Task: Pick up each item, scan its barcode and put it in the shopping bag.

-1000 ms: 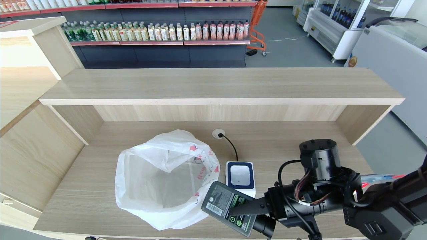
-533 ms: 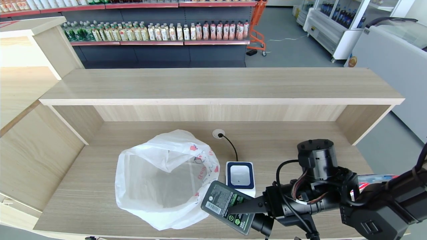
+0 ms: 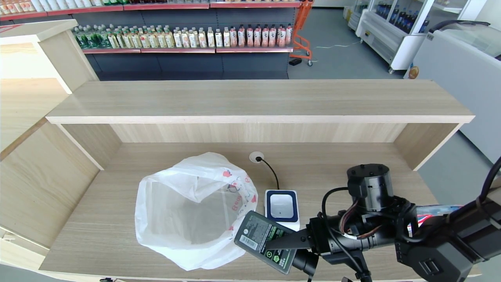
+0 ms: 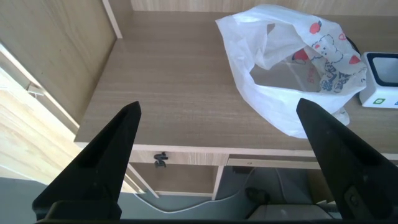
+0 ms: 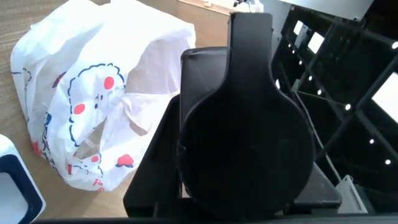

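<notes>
My right gripper (image 3: 278,246) is shut on a flat dark grey packet (image 3: 261,239) with a white barcode label and green marks. It holds the packet tilted well above the counter, at the near right rim of the white shopping bag (image 3: 188,211) and in front of the scanner (image 3: 281,206). In the right wrist view the packet (image 5: 242,143) looks dark, with the bag (image 5: 93,93) beyond it and the scanner (image 5: 15,190) at the edge. My left gripper (image 4: 217,109) is open and holds nothing, hanging above the counter's front left edge, apart from the bag (image 4: 280,106).
The wooden counter (image 3: 98,219) has side walls and a raised shelf (image 3: 258,102) at the back. A black cable (image 3: 271,169) runs from the scanner to a hole in the top. A red and blue packet (image 3: 432,210) lies partly hidden behind my right arm.
My right gripper has shifted slightly left with the packet, closer to the bag's rim. The bag and the scanner have not moved.
</notes>
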`<state>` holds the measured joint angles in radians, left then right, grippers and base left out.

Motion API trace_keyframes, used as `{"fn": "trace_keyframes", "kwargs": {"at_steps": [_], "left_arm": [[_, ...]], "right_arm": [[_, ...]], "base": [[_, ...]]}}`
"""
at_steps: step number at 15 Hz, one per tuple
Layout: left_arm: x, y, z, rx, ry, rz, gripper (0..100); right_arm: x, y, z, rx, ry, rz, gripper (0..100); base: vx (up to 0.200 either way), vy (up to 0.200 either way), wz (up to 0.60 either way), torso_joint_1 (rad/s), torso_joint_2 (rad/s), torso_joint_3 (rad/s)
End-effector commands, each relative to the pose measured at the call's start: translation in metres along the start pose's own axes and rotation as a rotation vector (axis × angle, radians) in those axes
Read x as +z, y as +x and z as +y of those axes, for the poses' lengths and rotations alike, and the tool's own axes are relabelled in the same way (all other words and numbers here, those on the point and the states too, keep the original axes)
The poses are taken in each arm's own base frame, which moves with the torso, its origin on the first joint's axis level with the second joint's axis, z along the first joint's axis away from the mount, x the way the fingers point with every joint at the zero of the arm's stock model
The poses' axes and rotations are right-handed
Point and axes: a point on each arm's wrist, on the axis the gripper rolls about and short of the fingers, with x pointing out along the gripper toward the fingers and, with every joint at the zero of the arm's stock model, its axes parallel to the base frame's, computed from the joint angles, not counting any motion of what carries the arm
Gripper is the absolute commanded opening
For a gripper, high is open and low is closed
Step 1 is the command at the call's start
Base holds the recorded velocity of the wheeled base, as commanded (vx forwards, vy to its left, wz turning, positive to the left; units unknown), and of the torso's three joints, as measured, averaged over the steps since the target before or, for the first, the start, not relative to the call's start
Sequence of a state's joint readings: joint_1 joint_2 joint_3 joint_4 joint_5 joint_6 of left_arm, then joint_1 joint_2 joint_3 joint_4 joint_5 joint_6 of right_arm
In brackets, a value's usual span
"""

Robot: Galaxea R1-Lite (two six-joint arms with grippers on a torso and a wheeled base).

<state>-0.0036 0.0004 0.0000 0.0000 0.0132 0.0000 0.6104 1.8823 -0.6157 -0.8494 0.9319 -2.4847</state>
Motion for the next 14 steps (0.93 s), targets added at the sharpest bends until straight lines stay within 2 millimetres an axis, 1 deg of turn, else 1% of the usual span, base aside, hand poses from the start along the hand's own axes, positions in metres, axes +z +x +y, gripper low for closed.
{"fn": "trace_keyframes", "kwargs": {"at_steps": [1, 2, 3, 4, 5, 6, 7, 8, 9, 10, 11, 12, 13, 14], "left_arm": [[0.0, 0.0, 0.0, 0.0, 0.0, 0.0, 100], [0.0, 0.0, 0.0, 0.001, 0.0, 0.0, 100], [0.0, 0.0, 0.0, 0.001, 0.0, 0.0, 100], [0.0, 0.0, 0.0, 0.001, 0.0, 0.0, 100], [0.0, 0.0, 0.0, 0.001, 0.0, 0.0, 100], [0.0, 0.0, 0.0, 0.0, 0.0, 0.0, 100], [0.0, 0.0, 0.0, 0.001, 0.0, 0.0, 100], [0.0, 0.0, 0.0, 0.001, 0.0, 0.0, 100], [0.0, 0.0, 0.0, 0.001, 0.0, 0.0, 100], [0.0, 0.0, 0.0, 0.0, 0.0, 0.0, 100], [0.0, 0.0, 0.0, 0.001, 0.0, 0.0, 100], [0.0, 0.0, 0.0, 0.0, 0.0, 0.0, 100], [0.0, 0.0, 0.0, 0.001, 0.0, 0.0, 100], [0.0, 0.0, 0.0, 0.001, 0.0, 0.0, 100]], "right_arm": [[-0.002, -0.003, -0.005, -0.005, 0.081, 0.014, 0], [-0.008, -0.012, -0.009, -0.008, 0.197, 0.046, 0], [-0.013, -0.024, -0.019, -0.025, 0.336, 0.087, 0], [-0.019, -0.048, -0.047, -0.067, 0.387, 0.163, 0], [-0.013, -0.085, -0.062, -0.046, 0.489, 0.316, 0], [0.005, -0.102, -0.069, -0.024, 0.626, 0.393, 0], [0.024, -0.119, -0.087, -0.047, 0.827, 0.509, 0], [0.027, -0.13, -0.105, -0.134, 1.009, 0.629, 0], [0.027, -0.138, -0.117, -0.251, 1.195, 0.715, 0], [0.018, -0.153, -0.124, -0.434, 1.44, 0.859, 0], [0.013, -0.16, -0.12, -0.577, 1.666, 0.95, 0], [0.014, -0.162, -0.109, -0.66, 1.902, 1.002, 0], [0.016, -0.163, -0.094, -0.711, 2.121, 1.049, 0], [0.018, -0.161, -0.077, -0.743, 2.304, 1.076, 0]], "base": [[0.0, 0.0, 0.0, 0.0, 0.0, 0.0], [0.0, 0.0, 0.0, 0.0, 0.0, 0.0], [0.0, 0.0, 0.0, 0.0, 0.0, 0.0], [0.0, 0.0, 0.0, 0.0, 0.0, 0.0], [0.0, 0.0, 0.0, 0.0, 0.0, 0.0], [0.0, 0.0, 0.0, 0.0, 0.0, 0.0], [0.0, 0.0, 0.0, 0.0, 0.0, 0.0], [0.0, 0.0, 0.0, 0.0, 0.0, 0.0], [0.0, 0.0, 0.0, 0.0, 0.0, 0.0], [0.0, 0.0, 0.0, 0.0, 0.0, 0.0], [0.0, 0.0, 0.0, 0.0, 0.0, 0.0], [0.0, 0.0, 0.0, 0.0, 0.0, 0.0], [0.0, 0.0, 0.0, 0.0, 0.0, 0.0], [0.0, 0.0, 0.0, 0.0, 0.0, 0.0]]}}
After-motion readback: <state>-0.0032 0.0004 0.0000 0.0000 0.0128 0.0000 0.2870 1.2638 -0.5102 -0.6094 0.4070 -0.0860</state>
